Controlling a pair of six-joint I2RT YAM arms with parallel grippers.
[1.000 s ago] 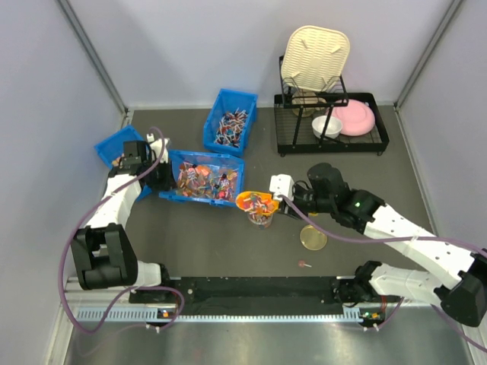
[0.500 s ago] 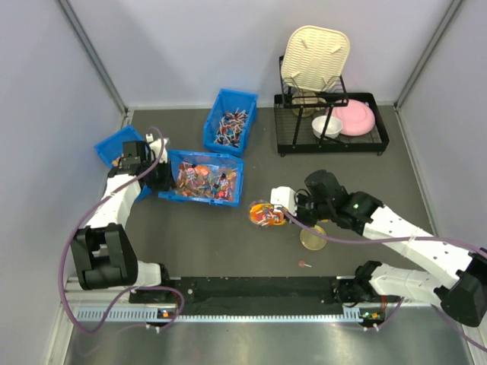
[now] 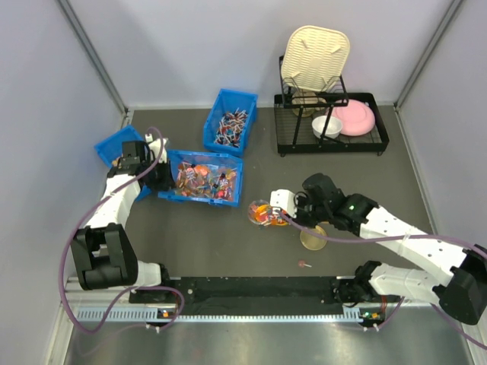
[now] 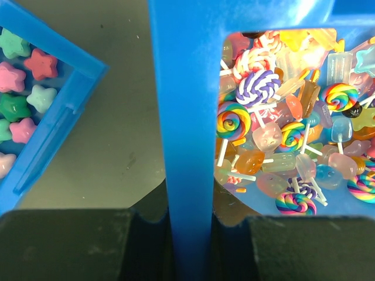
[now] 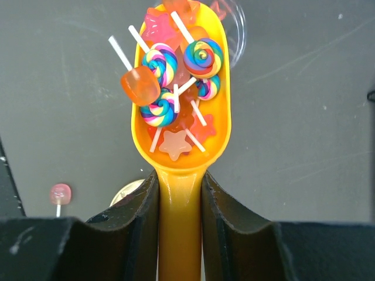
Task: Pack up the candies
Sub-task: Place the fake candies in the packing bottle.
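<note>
Grey table (image 3: 221, 251); right end effector (image 5: 179, 192) clamps scoop (image 5: 179, 246) of candies (image 5: 203, 57).

Fingers (image 5: 139, 225) clamp scoop (image 5: 179, 213) holding candies (image 5: 176, 76).

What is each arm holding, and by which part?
Right tool grips the yellow scoop by its handle; left tool clamps the blue bin by its wall.

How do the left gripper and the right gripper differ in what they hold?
The left gripper clamps the blue bin's wall; the right gripper clamps the yellow scoop's handle. The left gripper's bin rests on the table; the right gripper's scoop, full of candies, reaches the clear cup. Both are shut on something.
</note>
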